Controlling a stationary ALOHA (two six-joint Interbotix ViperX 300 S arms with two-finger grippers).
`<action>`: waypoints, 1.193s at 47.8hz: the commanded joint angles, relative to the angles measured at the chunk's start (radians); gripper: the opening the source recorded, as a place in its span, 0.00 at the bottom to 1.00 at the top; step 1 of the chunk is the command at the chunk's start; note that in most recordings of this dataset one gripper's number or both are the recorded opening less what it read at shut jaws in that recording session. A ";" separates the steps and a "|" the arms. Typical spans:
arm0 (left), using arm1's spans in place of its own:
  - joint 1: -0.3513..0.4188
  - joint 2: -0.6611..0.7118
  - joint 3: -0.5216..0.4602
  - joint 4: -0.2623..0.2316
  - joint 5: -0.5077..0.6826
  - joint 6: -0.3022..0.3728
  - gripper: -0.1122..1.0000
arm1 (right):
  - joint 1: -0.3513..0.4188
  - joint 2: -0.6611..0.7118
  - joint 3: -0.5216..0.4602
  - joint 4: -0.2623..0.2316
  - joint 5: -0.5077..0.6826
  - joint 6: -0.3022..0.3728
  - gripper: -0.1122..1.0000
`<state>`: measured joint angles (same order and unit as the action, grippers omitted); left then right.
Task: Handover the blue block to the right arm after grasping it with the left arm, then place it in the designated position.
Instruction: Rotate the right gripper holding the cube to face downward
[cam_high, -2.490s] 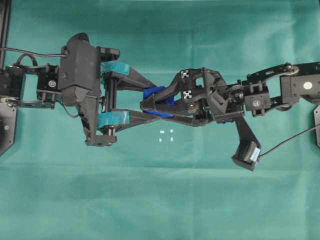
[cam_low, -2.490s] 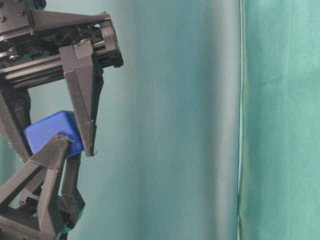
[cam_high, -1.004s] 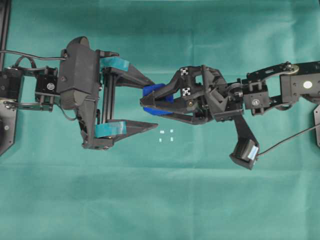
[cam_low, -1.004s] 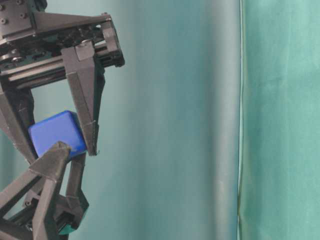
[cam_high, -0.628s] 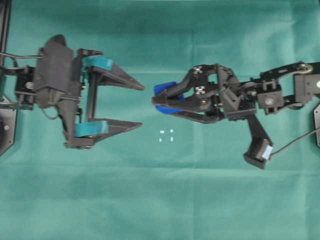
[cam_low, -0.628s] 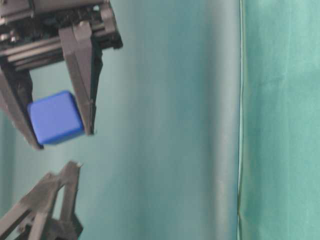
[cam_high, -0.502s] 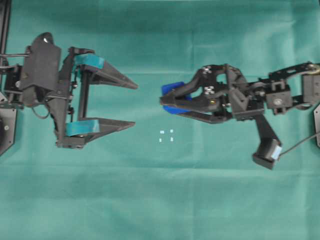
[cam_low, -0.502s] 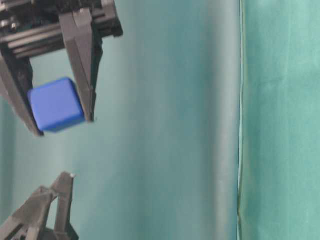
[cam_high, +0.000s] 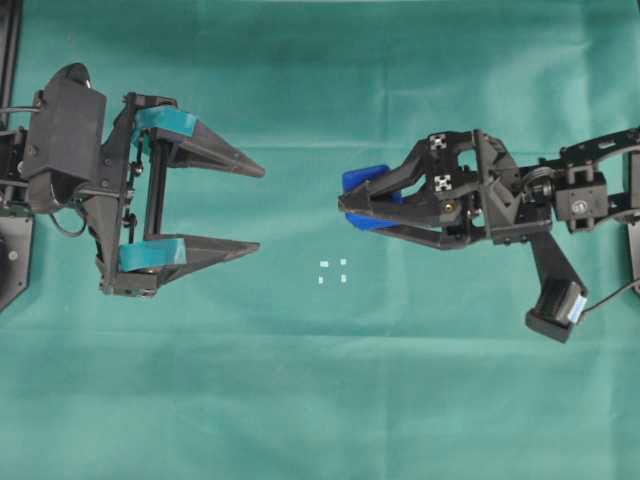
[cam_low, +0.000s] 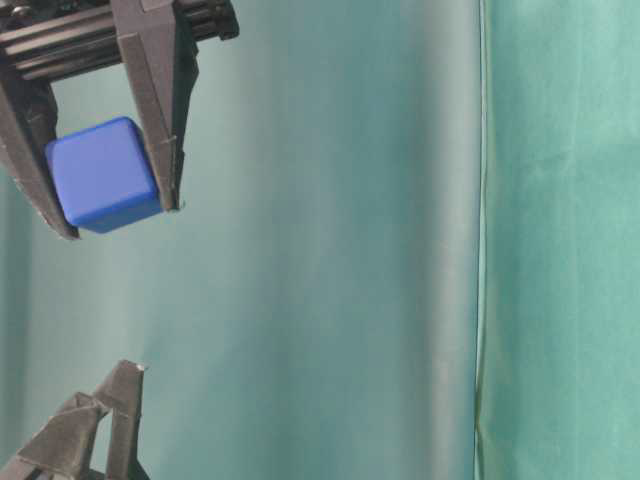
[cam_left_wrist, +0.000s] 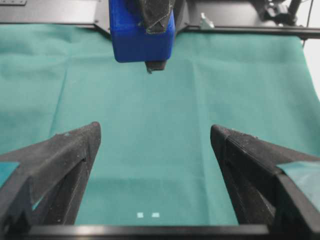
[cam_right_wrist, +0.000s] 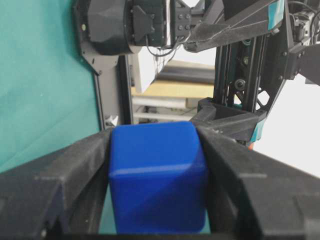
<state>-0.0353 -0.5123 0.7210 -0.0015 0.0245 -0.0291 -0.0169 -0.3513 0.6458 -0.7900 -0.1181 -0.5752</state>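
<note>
In the overhead view the right gripper (cam_high: 345, 205) is sitting right of centre, its plain black fingers pointing toward the left of the frame and clamping the blue block (cam_high: 365, 180) between them. The block is lying right at the fingertips, its blue showing above and below the upper finger, and it is hanging clear of the green cloth (cam_high: 320, 400).

At table level the block (cam_low: 103, 174) is showing in the upper left of the frame, pinched on both sides by the two dark fingers, with one face tilted slightly. The right wrist view is showing the cube (cam_right_wrist: 157, 175) filling the gap between the fingers, touching both.

The left gripper (cam_high: 258, 207) is sitting at the left of the overhead frame, its teal-banded fingers spread wide and gripping nothing. It is well apart from the block, with bare cloth between the two sets of fingertips. From the left wrist camera the block (cam_left_wrist: 141, 35) is appearing at the top centre, beyond the spread fingers.

The designated position (cam_high: 332, 271), four small white marks, is lying on the cloth near the centre, below and left of the block in the frame, unoccupied.
</note>
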 joint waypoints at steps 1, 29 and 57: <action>-0.003 -0.005 -0.017 -0.002 -0.003 0.002 0.98 | 0.005 -0.017 -0.014 0.003 -0.003 0.003 0.59; -0.003 -0.003 -0.017 0.000 -0.003 0.002 0.98 | 0.005 -0.017 -0.020 0.109 0.041 0.140 0.59; -0.003 -0.003 -0.018 0.000 -0.005 0.002 0.98 | 0.006 -0.026 -0.041 0.347 0.091 0.985 0.59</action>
<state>-0.0353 -0.5108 0.7210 -0.0015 0.0261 -0.0291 -0.0138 -0.3574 0.6412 -0.4510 -0.0276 0.3513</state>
